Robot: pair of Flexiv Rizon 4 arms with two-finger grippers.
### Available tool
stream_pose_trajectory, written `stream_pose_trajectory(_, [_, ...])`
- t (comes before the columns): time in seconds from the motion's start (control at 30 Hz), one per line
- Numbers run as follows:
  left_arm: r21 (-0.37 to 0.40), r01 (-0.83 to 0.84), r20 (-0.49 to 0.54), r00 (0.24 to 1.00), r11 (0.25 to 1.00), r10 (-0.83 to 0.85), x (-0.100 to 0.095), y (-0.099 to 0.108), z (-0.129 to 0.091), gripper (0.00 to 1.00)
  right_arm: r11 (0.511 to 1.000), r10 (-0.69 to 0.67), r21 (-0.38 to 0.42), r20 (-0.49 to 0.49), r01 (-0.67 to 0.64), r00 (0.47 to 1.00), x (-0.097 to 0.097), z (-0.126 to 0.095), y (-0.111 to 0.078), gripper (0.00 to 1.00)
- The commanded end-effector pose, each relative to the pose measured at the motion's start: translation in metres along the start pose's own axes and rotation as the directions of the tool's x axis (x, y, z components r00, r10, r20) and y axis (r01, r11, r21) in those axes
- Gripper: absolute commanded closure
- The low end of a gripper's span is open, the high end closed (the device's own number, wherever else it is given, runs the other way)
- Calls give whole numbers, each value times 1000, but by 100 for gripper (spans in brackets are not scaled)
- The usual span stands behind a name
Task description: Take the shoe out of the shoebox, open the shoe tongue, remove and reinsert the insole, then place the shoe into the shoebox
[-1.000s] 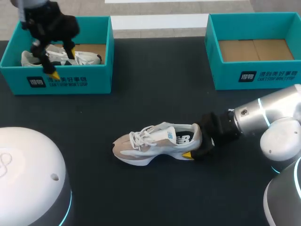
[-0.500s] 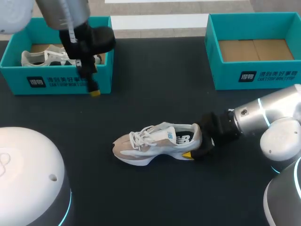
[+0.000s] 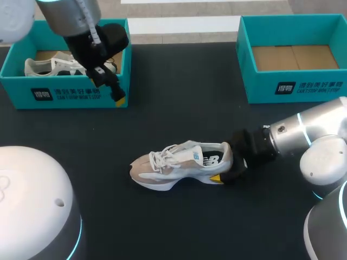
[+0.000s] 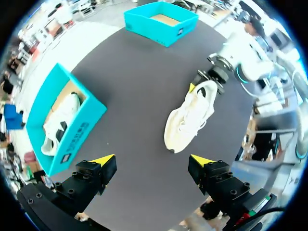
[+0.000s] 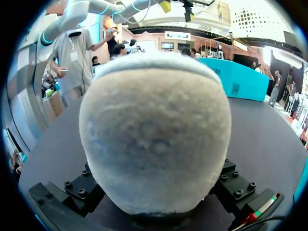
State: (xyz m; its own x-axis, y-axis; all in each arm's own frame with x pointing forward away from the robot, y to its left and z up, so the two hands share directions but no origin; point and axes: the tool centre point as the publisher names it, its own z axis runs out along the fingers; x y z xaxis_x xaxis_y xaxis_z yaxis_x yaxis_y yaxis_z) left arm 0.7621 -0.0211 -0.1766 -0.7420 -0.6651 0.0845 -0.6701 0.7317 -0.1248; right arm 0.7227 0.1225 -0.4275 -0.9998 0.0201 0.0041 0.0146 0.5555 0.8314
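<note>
The shoe [image 3: 181,165] is being clamped at its heel by the right claw [image 3: 226,162], fingertips [image 3: 215,178] mostly hidden; the left claw [image 4: 152,160] is hanging open, empty.

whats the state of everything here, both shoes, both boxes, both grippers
shoe: upright on its sole on the table, outside both boxes, laced
right gripper: shut on the shoe's heel
left gripper: open, holding nothing, up near the left shoebox
left shoebox: lidless, holds the boxed shoe
boxed shoe: lying inside the left shoebox
right shoebox: lidless, empty
</note>
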Motion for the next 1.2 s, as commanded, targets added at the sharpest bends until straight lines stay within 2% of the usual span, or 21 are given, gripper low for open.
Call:
stream_pose_trajectory(0.03, [34, 155, 49, 986, 987, -156, 28, -3, 14, 0, 1000, 0, 1, 2, 0, 1000, -2, 8, -2, 100])
stream_pose_trajectory(0.07, [29, 170, 17, 985, 985, -171, 33, -6, 17, 0, 1000, 0, 1, 2, 0, 1000, -2, 8, -2, 100])
stream_pose_trajectory(0.1, [43, 180, 81, 980, 983, -183, 41, -8, 22, 0, 1000, 0, 1, 2, 0, 1000, -2, 8, -2, 100])
stream_pose_trajectory(0.17, [33, 214, 65, 974, 976, -216, 50, -12, 31, 0, 1000, 0, 1, 2, 0, 1000, -2, 8, -2, 100])
stream_pose_trajectory(0.3, [44, 278, 124, 952, 960, -281, 71, -20, 48, 0, 1000, 0, 1, 2, 0, 1000, -2, 8, -2, 100])
stream_pose_trajectory(0.37, [23, 259, 116, 959, 966, -260, 81, -24, 58, 0, 1000, 0, 1, 2, 0, 1000, -2, 8, -2, 100])
stream_pose_trajectory(0.53, [-26, 338, 144, 932, 941, -331, 106, -31, 83, 0, 1000, 0, 1, 2, 0, 1000, -2, 8, -2, 100])
stream_pose_trajectory(0.6, [-18, 338, 198, 923, 941, -328, 119, -32, 93, 0, 1000, 0, 1, 2, 0, 1000, -2, 8, -2, 100])
stream_pose_trajectory(0.67, [-30, 349, 186, 923, 937, -338, 128, -33, 103, 0, 1000, 0, 1, 2, 0, 1000, -2, 8, -2, 100])
stream_pose_trajectory(0.87, [12, 374, 178, 912, 928, -370, 149, -42, 125, 0, 1000, 0, 1, 2, 0, 1000, -2, 8, -2, 100])
stream_pose_trajectory(1.2, [147, 568, 212, 782, 810, -587, 162, -74, 150, 0, 1000, 0, 1, 2, 0, 1000, -2, 8, -2, 100])
